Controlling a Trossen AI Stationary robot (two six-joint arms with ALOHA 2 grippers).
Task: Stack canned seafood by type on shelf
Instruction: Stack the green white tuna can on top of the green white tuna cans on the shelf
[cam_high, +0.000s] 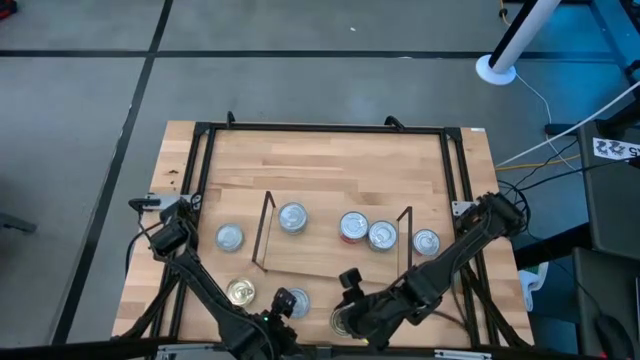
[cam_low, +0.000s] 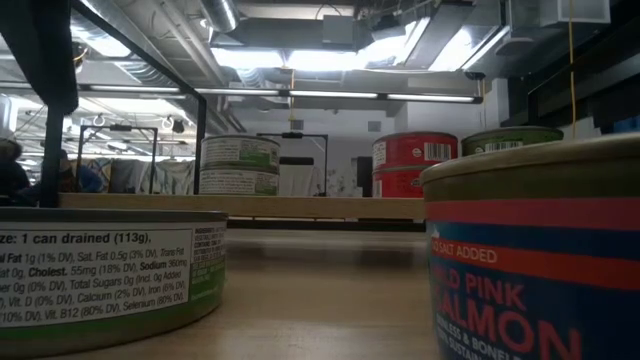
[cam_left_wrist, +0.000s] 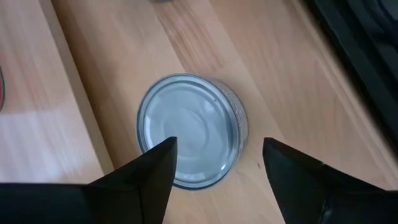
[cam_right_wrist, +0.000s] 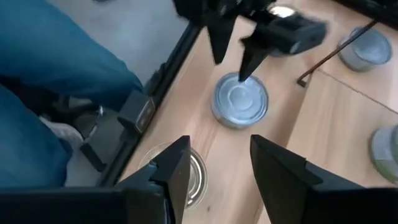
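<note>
The shelf (cam_high: 330, 262) is a light-wood board between two black wire uprights. It carries three silver-topped tins (cam_high: 292, 217), (cam_high: 353, 227), (cam_high: 381, 235). More tins rest flat on the table: one to the shelf's left (cam_high: 230, 237), one to its right (cam_high: 425, 241), and a gold-topped one (cam_high: 241, 292). My left gripper (cam_left_wrist: 217, 155) hangs open just above a silver-topped tin (cam_left_wrist: 189, 127) near the table's front edge, its fingers on either side of the tin's near half. My right gripper (cam_right_wrist: 217, 165) stands open higher up, over another tin (cam_right_wrist: 193, 174) at the front edge.
The table's black frame rail (cam_right_wrist: 180, 46) runs along the front edge beside both tins. A person's blue trouser leg (cam_right_wrist: 56, 81) stands just beyond that edge. In the low view a green-labelled tin (cam_low: 110, 275) and a pink salmon tin (cam_low: 540, 270) stand close in front.
</note>
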